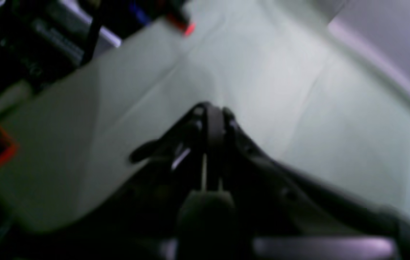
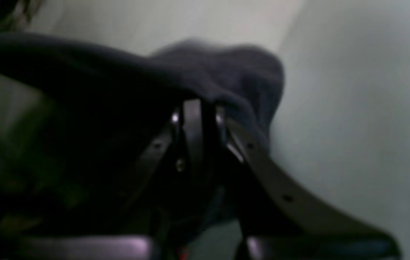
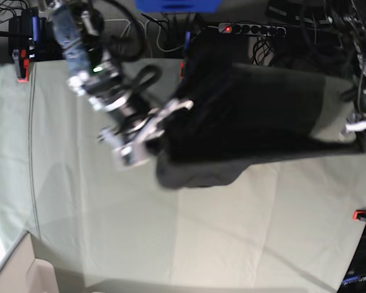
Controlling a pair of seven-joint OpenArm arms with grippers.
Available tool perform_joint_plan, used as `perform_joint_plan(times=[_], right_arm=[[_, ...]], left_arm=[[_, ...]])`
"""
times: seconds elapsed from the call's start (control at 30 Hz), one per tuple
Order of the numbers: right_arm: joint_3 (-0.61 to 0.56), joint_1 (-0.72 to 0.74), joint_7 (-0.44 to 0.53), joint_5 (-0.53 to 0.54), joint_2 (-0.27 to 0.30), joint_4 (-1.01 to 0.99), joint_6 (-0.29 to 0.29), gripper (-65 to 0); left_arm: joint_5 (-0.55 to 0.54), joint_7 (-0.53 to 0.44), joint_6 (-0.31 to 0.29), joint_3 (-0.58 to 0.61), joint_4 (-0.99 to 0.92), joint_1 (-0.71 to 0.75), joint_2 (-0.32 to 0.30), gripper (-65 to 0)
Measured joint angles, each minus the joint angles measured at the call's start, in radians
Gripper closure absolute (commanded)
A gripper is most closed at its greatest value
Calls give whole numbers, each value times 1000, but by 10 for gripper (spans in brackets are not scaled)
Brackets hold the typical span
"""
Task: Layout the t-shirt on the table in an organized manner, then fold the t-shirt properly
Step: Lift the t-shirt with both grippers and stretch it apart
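Across the wide desk [image 3: 110, 232], draped in pale grey-green cloth with faint creases, the t-shirt [image 3: 244, 122] hangs stretched in the air between both arms, its dark lower hem sagging just above the cloth. Red-orange clamps [image 3: 22, 68] grip the desk's edges. The right tool [image 2: 197, 108] has its jaws pressed together on a bunched fold of the t-shirt. The left tool [image 1: 212, 112] is likewise pinched tight, with dark fabric trailing from it.

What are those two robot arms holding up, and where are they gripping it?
Both hold the t-shirt in the air: the right gripper pinches one bunched edge, the left gripper the opposite end.
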Motion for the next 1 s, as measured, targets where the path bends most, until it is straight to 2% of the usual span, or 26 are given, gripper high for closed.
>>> perform_joint_plan(times=[0.1,0.2,0.33,0.5,0.57,0.67,0.83,1.0], right_arm=[[68,10,6,0,-2,50,0,0],[87,26,-6,2,-2,45,0,0],[86,59,-5,2,9,29,0,0],[81,107,0,4,47,15,0,0],[84,112,6,-3,57,-13,0,0],[84,83,10,-2,49,-39,0,0],[84,30,13,2,-36,-124,0,0],[67,-23,14,-5,-59,-216,0,0]], left_arm=[[-7,-6,-11,5,47,-56,-5,-2],[-5,13,-7,12,57,-115,-19,-2],[0,180,-4,30,61,-249,-18,-2],[6,308,1,29,67,-360,-13,-2],[10,316,1,55,56,-379,-15,-2],[1,317,-4,75,31,-375,-12,-2],[4,327,3,71,-33,-304,-11,-2],[0,312,0,67,-42,-214,-13,-2]])
